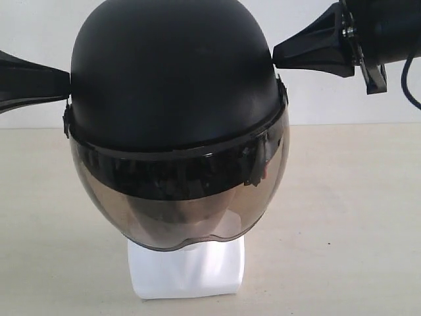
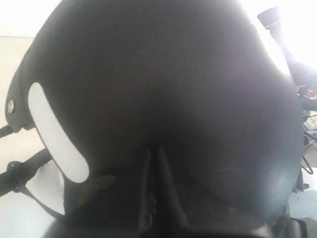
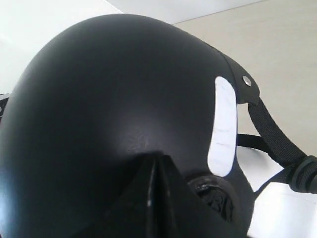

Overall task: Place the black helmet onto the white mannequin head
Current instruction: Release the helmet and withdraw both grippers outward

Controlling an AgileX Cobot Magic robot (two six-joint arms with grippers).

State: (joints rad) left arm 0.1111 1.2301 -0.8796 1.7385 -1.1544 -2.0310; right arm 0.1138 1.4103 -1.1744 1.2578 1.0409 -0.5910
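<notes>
The black helmet (image 1: 174,72) sits over the white mannequin head, with its smoky visor (image 1: 184,204) down across the face. Only the head's blocky white base (image 1: 187,270) shows clearly below the visor. My left gripper (image 1: 66,84) is shut, its tips pressed against the helmet's left side. My right gripper (image 1: 276,56) is shut too, with its tips against the helmet's right side. In the left wrist view the closed fingers (image 2: 153,151) touch the dark shell (image 2: 163,84). In the right wrist view the closed fingers (image 3: 159,158) meet the shell (image 3: 114,84), and a chin strap (image 3: 272,134) hangs down.
The base stands on a beige tabletop (image 1: 355,217) with a pale wall (image 1: 39,39) behind. A cable (image 1: 411,85) hangs from the right arm.
</notes>
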